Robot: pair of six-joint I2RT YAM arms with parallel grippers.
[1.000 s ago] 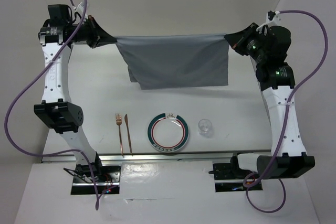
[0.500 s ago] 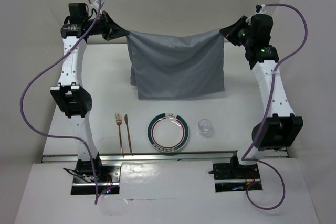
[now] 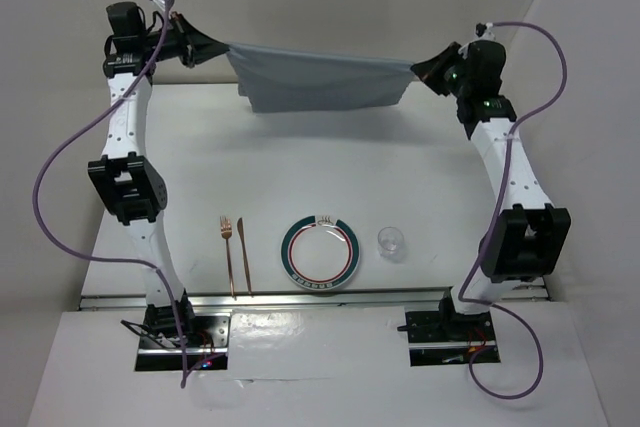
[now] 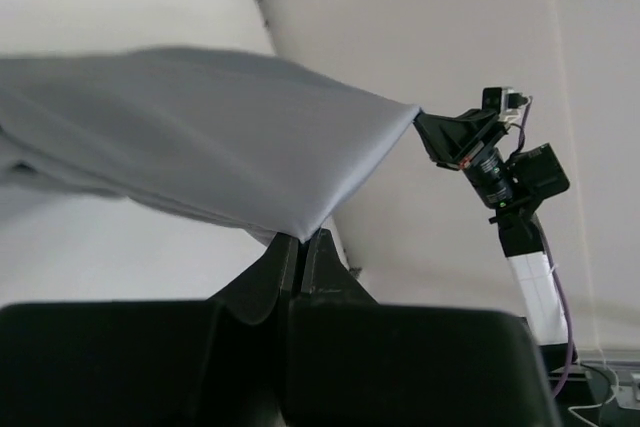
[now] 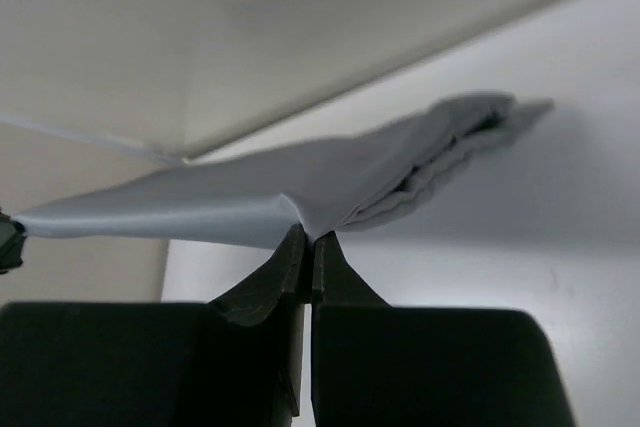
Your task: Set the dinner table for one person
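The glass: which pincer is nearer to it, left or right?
Right. The right pincer holds the grey cloth's corner almost straight beyond the glass; the left pincer holds the other corner, beyond and well to the left.

A grey cloth point(image 5: 200, 202) was pinched by the right gripper point(image 5: 308, 236) and stretched leftward from it, above the table point(image 5: 500, 277).

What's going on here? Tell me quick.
The left gripper and right gripper are each shut on a corner of a grey cloth, holding it stretched between them over the far side of the table. Toward the near edge, a fork, knife, plate and glass sit in a row.
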